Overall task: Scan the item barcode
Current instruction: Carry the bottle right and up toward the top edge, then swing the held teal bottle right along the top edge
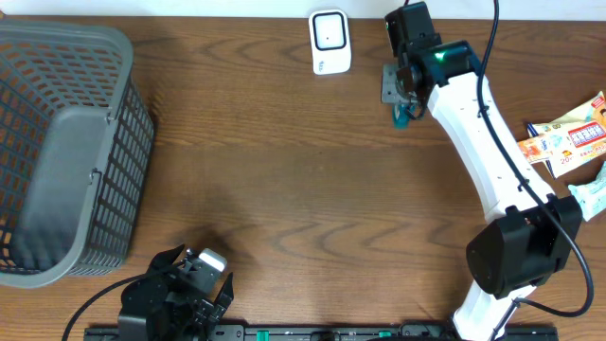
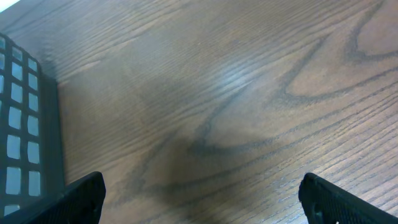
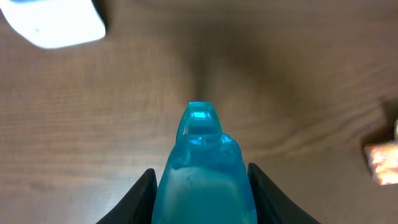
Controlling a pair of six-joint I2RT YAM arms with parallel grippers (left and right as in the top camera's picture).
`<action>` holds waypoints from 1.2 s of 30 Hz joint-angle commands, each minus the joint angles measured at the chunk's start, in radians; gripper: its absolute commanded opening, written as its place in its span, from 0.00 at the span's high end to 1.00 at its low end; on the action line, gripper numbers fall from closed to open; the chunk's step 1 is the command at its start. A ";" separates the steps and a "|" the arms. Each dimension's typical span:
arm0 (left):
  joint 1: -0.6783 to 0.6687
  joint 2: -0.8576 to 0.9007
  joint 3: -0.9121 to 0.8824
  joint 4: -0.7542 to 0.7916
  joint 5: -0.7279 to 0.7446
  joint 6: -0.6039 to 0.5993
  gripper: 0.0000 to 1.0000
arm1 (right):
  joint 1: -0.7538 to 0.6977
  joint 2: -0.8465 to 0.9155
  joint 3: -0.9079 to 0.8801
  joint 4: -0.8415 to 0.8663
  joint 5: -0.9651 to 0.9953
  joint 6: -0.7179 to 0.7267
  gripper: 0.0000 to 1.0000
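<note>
Right fingers (image 3: 142,198) pinch the blue item (image 3: 205,168) by its flanks, likely light, stiff, slick plastic; scanner (image 3: 56,25) at ten o'clock; left fingers (image 2: 81,196) spread wide.

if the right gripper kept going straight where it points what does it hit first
Likely bare table. In the wrist view the right gripper, shut on the blue item, aims at open wood; the white scanner lies left of that line. Depth is unclear.
</note>
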 commanded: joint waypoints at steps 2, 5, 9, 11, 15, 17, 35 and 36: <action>0.004 0.000 -0.003 -0.011 -0.013 0.009 0.01 | 0.037 -0.016 0.010 0.069 0.151 -0.057 0.99; 0.004 0.000 -0.003 -0.011 -0.013 0.009 0.01 | 0.058 -0.006 0.010 0.112 0.204 -0.114 0.99; 0.004 0.000 -0.003 -0.011 -0.013 0.009 0.01 | 0.099 0.018 0.010 0.204 0.323 -0.200 0.99; 0.004 0.000 -0.003 -0.011 -0.013 0.009 0.01 | 0.112 0.032 0.010 0.253 0.362 -0.241 0.99; 0.004 0.000 -0.003 -0.011 -0.013 0.009 0.01 | 0.143 0.074 0.010 0.377 0.457 -0.351 0.99; 0.004 0.000 -0.003 -0.011 -0.013 0.009 0.01 | 0.162 0.100 0.010 0.438 0.522 -0.412 0.99; 0.004 0.000 -0.003 -0.011 -0.013 0.009 0.01 | 0.264 0.470 0.061 1.506 0.912 -1.401 0.99; 0.004 0.000 -0.003 -0.011 -0.013 0.009 0.01 | 0.264 0.498 0.088 1.507 0.916 -1.407 0.99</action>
